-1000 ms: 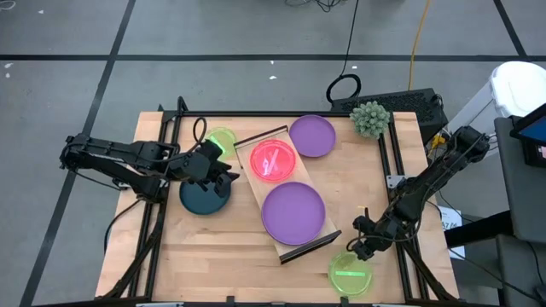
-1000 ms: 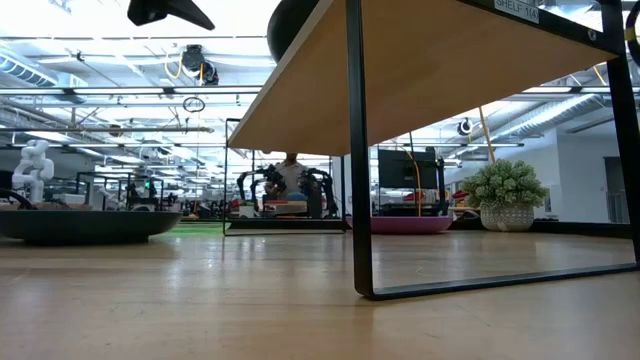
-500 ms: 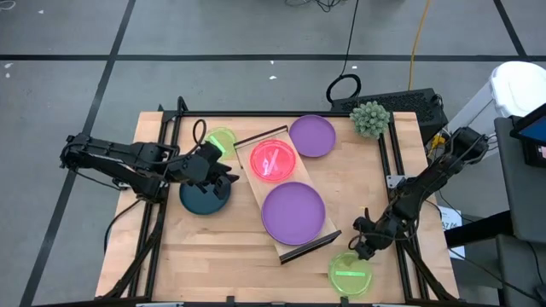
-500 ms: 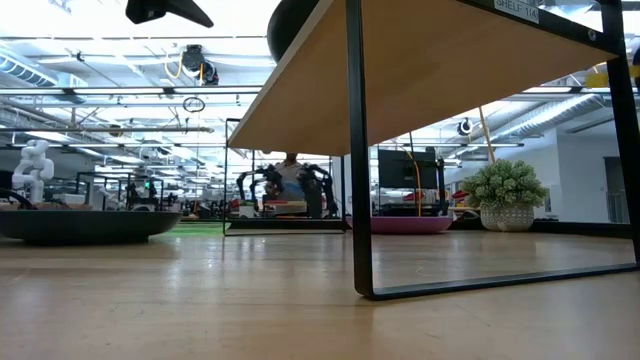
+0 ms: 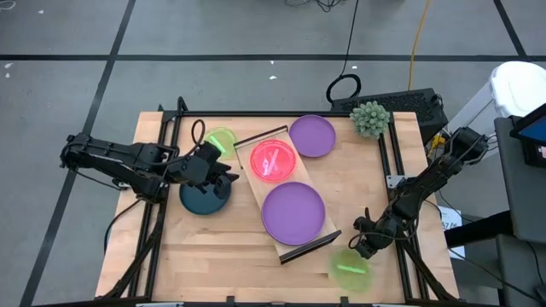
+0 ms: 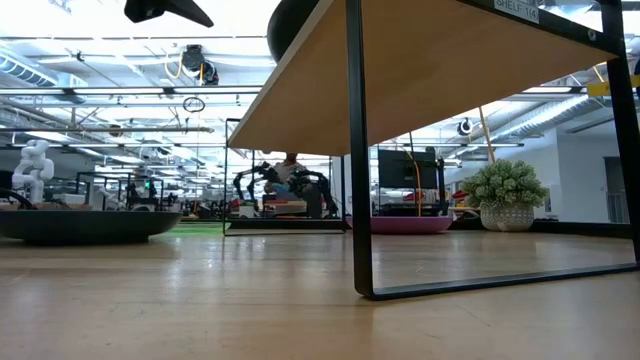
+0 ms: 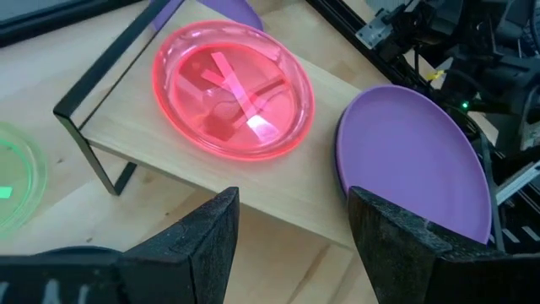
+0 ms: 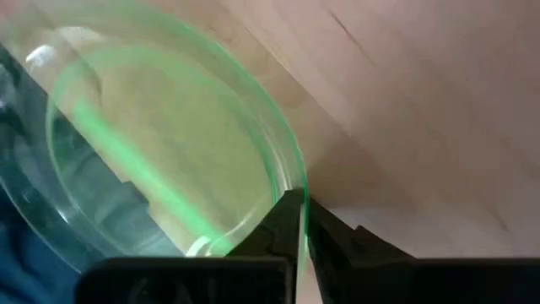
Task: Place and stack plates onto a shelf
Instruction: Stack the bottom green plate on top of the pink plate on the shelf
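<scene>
The small green plate sits at the lower right of the high view, at the table's front edge, and the right gripper has its fingers pressed together on the plate's rim. In the right wrist view that rim runs thin and raised between the two dark fingers. The plate looks like light, stiff, translucent plastic, smooth and probably slippery, so a pinch on the upturned lip seems the only good hold; held from one edge it may tilt or slide out.

On the shelf, a pale wooden board with dark rails lying diagonally at centre, rest a glossy pink plate and a large matte purple plate. A second purple plate lies on the table just beyond the shelf's far end. At centre left the left gripper hangs spread wide over a dark teal plate, beside another green plate.
</scene>
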Available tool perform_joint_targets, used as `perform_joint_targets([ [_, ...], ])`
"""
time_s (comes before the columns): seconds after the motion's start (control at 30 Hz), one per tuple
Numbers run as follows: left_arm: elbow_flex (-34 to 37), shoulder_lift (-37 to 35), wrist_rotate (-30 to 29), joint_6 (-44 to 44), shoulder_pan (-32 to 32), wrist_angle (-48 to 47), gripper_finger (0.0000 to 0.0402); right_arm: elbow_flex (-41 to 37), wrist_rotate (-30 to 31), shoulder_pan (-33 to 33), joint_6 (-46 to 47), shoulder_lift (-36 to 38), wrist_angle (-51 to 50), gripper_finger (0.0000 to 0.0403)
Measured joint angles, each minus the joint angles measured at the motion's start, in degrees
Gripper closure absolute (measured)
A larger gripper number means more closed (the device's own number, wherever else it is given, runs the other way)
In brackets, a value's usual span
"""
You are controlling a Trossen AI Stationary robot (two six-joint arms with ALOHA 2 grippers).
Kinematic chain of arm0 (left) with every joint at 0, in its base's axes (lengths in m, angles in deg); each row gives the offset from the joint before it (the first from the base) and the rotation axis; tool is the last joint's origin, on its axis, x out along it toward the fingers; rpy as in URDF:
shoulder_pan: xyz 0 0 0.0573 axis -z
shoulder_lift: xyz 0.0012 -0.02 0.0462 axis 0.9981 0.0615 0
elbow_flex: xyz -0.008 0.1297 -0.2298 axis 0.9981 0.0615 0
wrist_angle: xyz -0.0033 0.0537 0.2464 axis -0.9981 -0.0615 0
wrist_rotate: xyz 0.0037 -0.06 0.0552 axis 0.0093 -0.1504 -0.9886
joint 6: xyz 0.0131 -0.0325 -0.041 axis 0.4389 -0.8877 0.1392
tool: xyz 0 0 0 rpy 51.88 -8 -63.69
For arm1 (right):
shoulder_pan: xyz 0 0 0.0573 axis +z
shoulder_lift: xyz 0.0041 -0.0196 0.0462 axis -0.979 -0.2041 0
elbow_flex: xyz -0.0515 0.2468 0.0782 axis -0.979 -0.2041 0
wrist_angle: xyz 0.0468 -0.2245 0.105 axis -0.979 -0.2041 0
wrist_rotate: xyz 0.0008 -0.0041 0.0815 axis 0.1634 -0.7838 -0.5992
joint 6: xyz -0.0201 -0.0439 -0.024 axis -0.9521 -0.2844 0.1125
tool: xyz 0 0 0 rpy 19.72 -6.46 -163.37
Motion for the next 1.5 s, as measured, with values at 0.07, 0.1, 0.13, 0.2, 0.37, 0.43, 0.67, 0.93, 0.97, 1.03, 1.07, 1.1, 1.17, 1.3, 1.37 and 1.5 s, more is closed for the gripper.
perform_joint_targets([
  [0.07, 0.00, 0.00, -0.02, 0.07, -0.17, 0.00, 0.0176, 0.00, -0.02, 0.00, 1.10, 0.00, 0.13, 0.0394],
  [0.1, 0.00, 0.00, -0.03, 0.26, -0.20, 0.00, 0.0176, 0.00, -0.02, 0.00, 1.85, 0.00, 0.18, 0.0393],
  [0.13, 0.01, 0.00, -0.04, 0.61, -0.23, 0.00, 0.0176, 0.00, 0.00, 0.00, 2.67, 0.00, 0.44, 0.0395],
  [0.2, 0.00, 0.00, -0.07, 1.26, -0.24, 0.00, 0.0176, -0.02, 0.14, 0.00, 4.06, 0.19, 1.66, 0.0400],
  [0.37, 0.00, 0.00, -0.09, 1.31, -0.24, -0.02, 0.0176, 0.90, 0.26, 0.00, 5.96, 0.69, 3.12, 0.0402],
  [0.43, 0.01, 0.00, -0.10, 1.22, -0.24, -0.02, 0.0176, 2.19, 0.24, 0.00, 5.91, 0.75, 3.16, 0.0402],
  [0.67, 0.01, 0.00, -1.78, 1.44, -0.24, -0.03, 0.0176, 6.46, 0.09, 0.20, 6.20, 0.76, 2.64, 0.0403],
  [0.93, 0.02, 0.00, -2.66, 2.97, -0.24, -0.04, 0.0176, 13.85, 0.02, 0.20, 6.87, 0.76, -1.36, 0.0403],
  [0.97, 0.06, 0.00, -2.67, 3.11, -0.24, 0.01, 0.0176, 14.84, 0.02, 0.20, 6.87, 0.76, -1.79, 0.0403],
  [1.03, 0.44, 0.00, -2.71, 3.10, -0.24, 0.06, 0.0176, 16.96, 0.02, 0.20, 7.14, 0.76, -2.93, 0.0403],
  [1.07, 0.68, 0.00, -2.71, 3.08, -0.24, 0.00, 0.0176, 18.13, 0.02, 0.20, 7.27, 0.79, -4.01, 0.0403],
  [1.1, 0.92, 0.00, -2.69, 3.08, -0.24, -0.02, 0.0176, 19.19, 0.00, 0.22, 7.28, 0.81, -5.35, 0.0403],
  [1.17, 1.49, 0.00, -2.67, 2.96, -0.24, 0.02, 0.0176, 21.12, 0.01, 0.22, 7.45, 0.81, -7.52, 0.0403],
  [1.3, 3.16, 0.00, -2.60, 1.39, -0.24, 0.29, 0.0176, 23.75, 0.08, 0.22, 9.10, 1.43, -8.44, 0.0403],
  [1.37, 3.89, 0.00, -2.57, 0.55, -0.24, 0.31, 0.0176, 25.01, 0.14, 0.22, 9.84, 2.07, -8.86, 0.0403],
  [1.5, 4.78, 0.00, -2.51, -0.57, -0.22, 0.39, 0.0176, 28.63, 0.31, 0.22, 10.26, 3.32, -12.29, 0.0403],
])
